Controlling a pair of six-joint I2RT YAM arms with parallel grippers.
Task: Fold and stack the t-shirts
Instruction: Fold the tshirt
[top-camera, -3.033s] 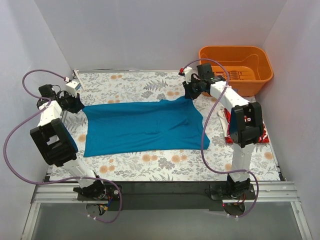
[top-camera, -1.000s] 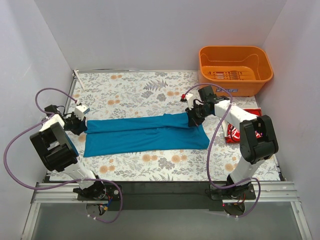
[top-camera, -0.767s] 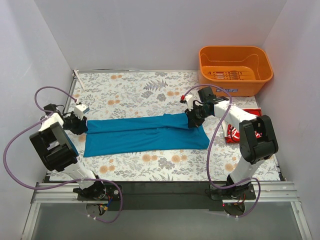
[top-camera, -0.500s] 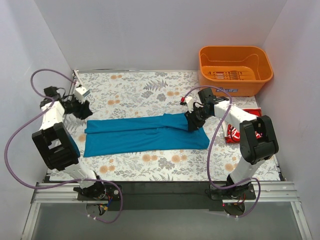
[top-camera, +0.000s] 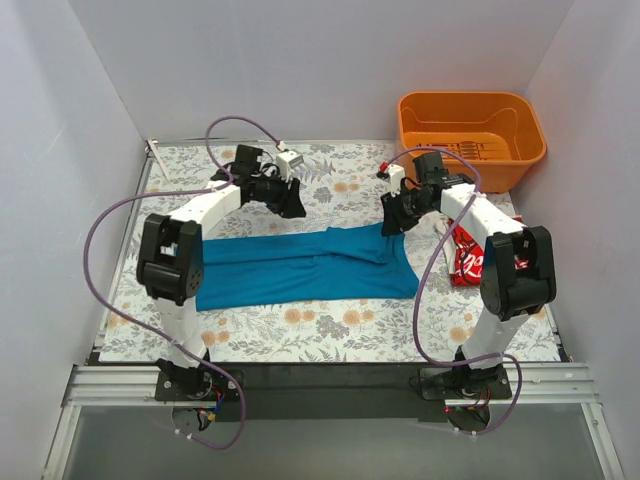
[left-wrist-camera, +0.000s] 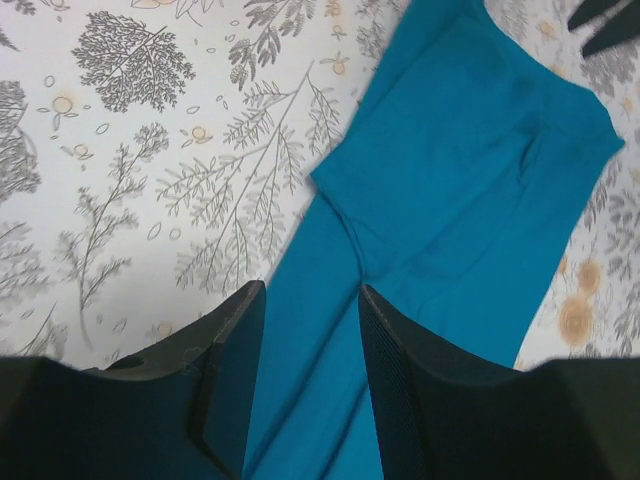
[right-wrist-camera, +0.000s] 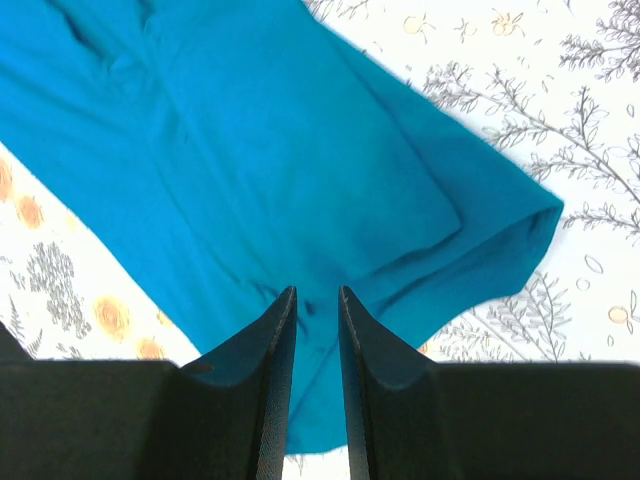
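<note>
Left gripper (top-camera: 288, 197) has swung from the left end of the teal shirt (top-camera: 300, 265) to the far middle of the table (top-camera: 330, 330). The right gripper (top-camera: 393, 222) has lifted off the shirt's right end.

Top view: the shirt lies flat mid-table as a narrow folded band, long axis left-right. Can't tell which end is the neck. The red shirt (top-camera: 465, 262) sits folded just right of it, beside the right arm. The basket (top-camera: 470, 125) is in the far right corner. Both grippers look clear of the cloth, probably let go so the fold stays put.

Left wrist: fingers (left-wrist-camera: 230, 380) parted, nothing between them, over the band's edge; likely lining up the next fold.

Right wrist: fingers (right-wrist-camera: 275, 380) narrowly apart, gripping nothing, above the doubled-over right end.
</note>
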